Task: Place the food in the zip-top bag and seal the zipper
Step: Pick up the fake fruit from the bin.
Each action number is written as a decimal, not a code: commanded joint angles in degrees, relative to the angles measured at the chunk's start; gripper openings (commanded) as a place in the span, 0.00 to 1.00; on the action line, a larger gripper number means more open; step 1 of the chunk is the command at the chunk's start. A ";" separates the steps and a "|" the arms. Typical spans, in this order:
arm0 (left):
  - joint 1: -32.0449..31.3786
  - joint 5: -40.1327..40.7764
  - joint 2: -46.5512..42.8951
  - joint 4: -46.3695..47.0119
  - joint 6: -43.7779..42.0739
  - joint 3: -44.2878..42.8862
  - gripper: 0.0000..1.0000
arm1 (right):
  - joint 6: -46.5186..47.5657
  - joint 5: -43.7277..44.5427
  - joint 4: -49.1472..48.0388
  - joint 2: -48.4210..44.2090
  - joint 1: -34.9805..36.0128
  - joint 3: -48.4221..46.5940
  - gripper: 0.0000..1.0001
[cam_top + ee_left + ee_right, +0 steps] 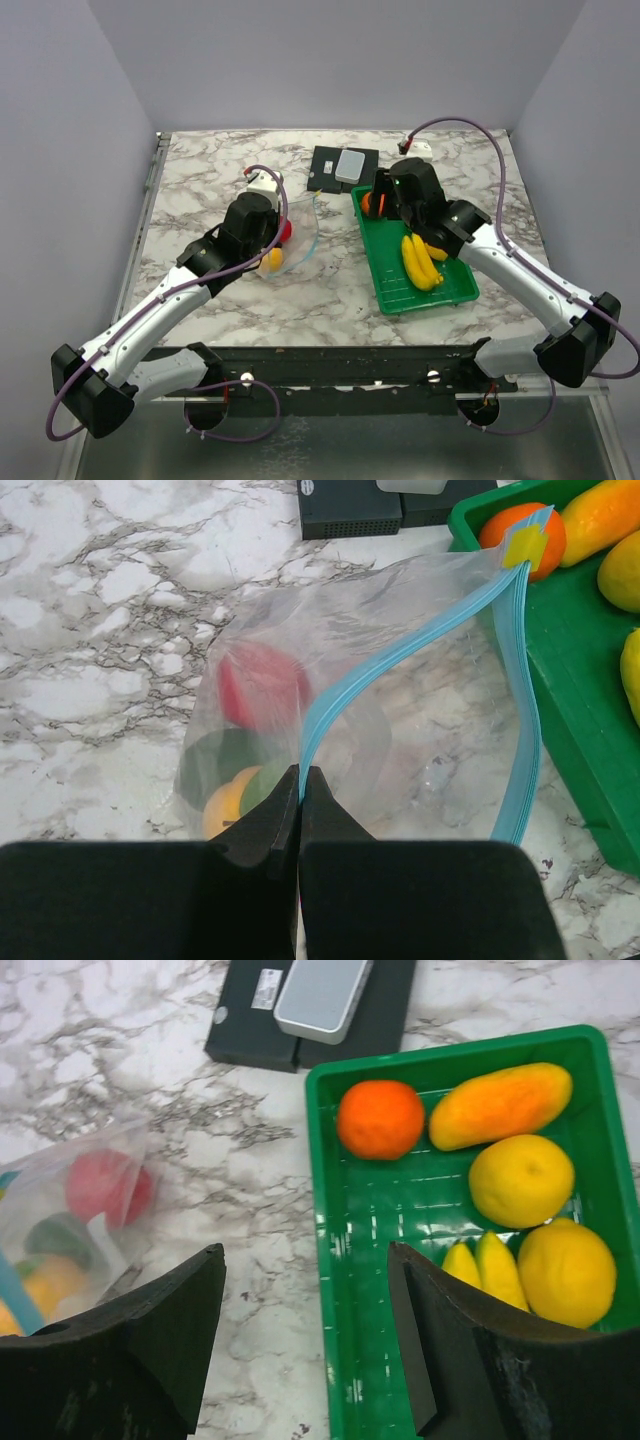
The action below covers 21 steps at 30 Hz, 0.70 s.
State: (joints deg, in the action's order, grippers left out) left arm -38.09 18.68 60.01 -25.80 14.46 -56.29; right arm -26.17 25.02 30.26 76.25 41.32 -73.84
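Some fruit (262, 685) sits in the bag (420, 730), left gripper (300, 775) clamping its unsealed zipper (345, 695); right gripper (305, 1255) gapes over more in the tray (370, 1230).

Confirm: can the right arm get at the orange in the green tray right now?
Probably yes. The right claw hangs open above the green tray, and the orange lies uncovered in its corner with nothing between them.

Grey case (322, 995) atop black box (240, 1032), near green tray (380, 1222).
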 commanded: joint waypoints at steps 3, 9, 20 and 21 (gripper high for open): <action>0.34 0.04 -1.41 1.11 -0.42 0.83 0.00 | 2.43 0.75 2.58 1.40 -5.89 2.68 0.76; 0.30 -0.18 -1.40 1.10 -0.56 0.91 0.00 | 2.29 -0.79 1.26 1.98 -10.74 6.21 0.87; 0.29 -1.19 -1.03 1.10 -0.42 1.01 0.00 | 1.74 -2.93 -3.79 5.85 -17.52 11.74 1.00; 0.29 -1.19 -1.04 1.10 -0.48 1.01 0.00 | 1.78 -3.29 -4.18 6.29 -18.05 11.76 1.00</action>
State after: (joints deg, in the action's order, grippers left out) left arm -37.98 18.65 59.77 -25.78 14.28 -55.77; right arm -24.40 23.57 29.19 80.95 25.43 -62.67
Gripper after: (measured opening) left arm 0.005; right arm 0.997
